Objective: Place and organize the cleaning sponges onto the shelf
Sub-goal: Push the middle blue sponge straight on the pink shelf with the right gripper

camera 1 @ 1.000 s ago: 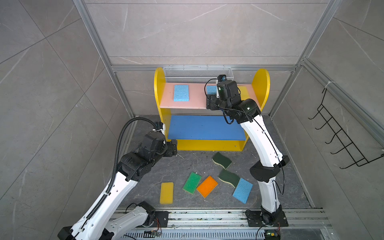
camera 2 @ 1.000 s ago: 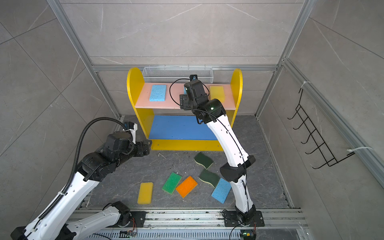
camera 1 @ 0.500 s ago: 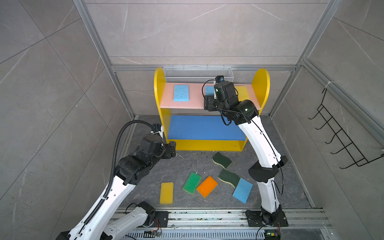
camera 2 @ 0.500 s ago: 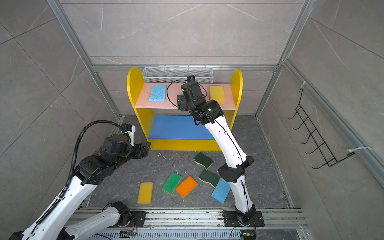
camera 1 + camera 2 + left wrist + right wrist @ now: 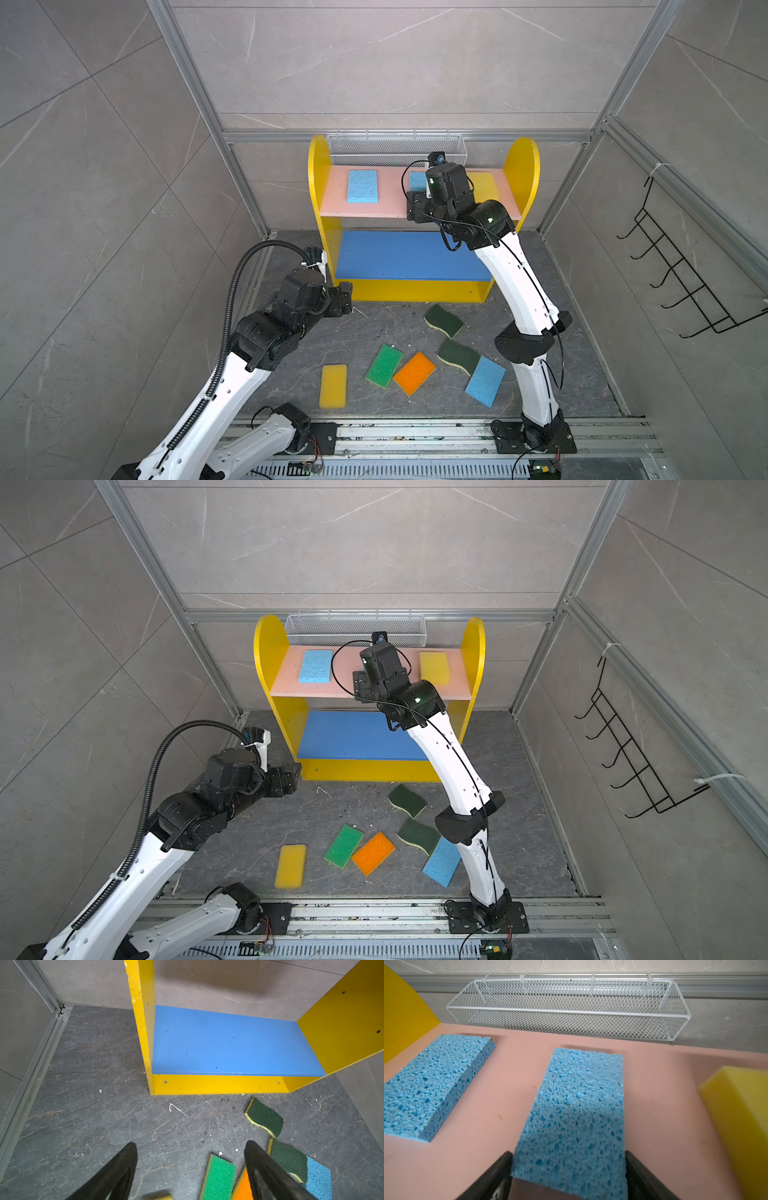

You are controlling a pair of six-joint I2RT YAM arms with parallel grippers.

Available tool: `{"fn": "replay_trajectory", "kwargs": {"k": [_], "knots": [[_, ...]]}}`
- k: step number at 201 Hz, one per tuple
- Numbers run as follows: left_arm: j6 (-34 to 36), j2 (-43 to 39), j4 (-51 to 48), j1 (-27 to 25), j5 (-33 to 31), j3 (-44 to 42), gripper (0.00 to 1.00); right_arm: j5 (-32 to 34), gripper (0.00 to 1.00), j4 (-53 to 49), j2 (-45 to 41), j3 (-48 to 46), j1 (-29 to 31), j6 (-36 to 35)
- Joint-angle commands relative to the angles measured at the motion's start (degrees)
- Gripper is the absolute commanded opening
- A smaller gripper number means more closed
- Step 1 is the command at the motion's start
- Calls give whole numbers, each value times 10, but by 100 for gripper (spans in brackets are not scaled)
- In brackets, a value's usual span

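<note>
Grey tiled walls (image 5: 395,62) box in the dark marbled desk (image 5: 374,328). The shelf (image 5: 527,174) stands at the back. Its pink board (image 5: 519,1084) carries three sponges, and six more sponges (image 5: 413,373) lie on the desk. My right pincer (image 5: 568,1153) clasps the middle blue sponge (image 5: 581,1105) across its width. My left pincer (image 5: 190,1142) hangs wide open and empty.

Shelf (image 5: 527,174) and floor (image 5: 374,328)
The middle sponge (image 5: 577,1109) sits between two other sponges (image 5: 362,185) on the shelf's top board (image 5: 332,203), basket (image 5: 395,151) behind; six more sponges (image 5: 414,372) lie scattered on the floor before the shelf.
</note>
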Motion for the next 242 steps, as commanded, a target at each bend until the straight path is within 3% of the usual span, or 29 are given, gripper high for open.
{"fn": "replay_trajectory", "kwargs": {"k": [1,64,122,156,242], "knots": [[13,-5,18,4,7,2,84,-19,81,-53,31,0,4,-8],[16,3,21,5,7,4,84,-26,81,-55,27,2,5,-3],[13,4,23,6,10,3,84,-36,95,-55,5,0,7,14],[10,1,22,6,13,3,84,-37,96,-55,-10,-7,12,14],[-7,-11,9,6,28,9,84,14,98,-61,-76,-81,24,16]]}}
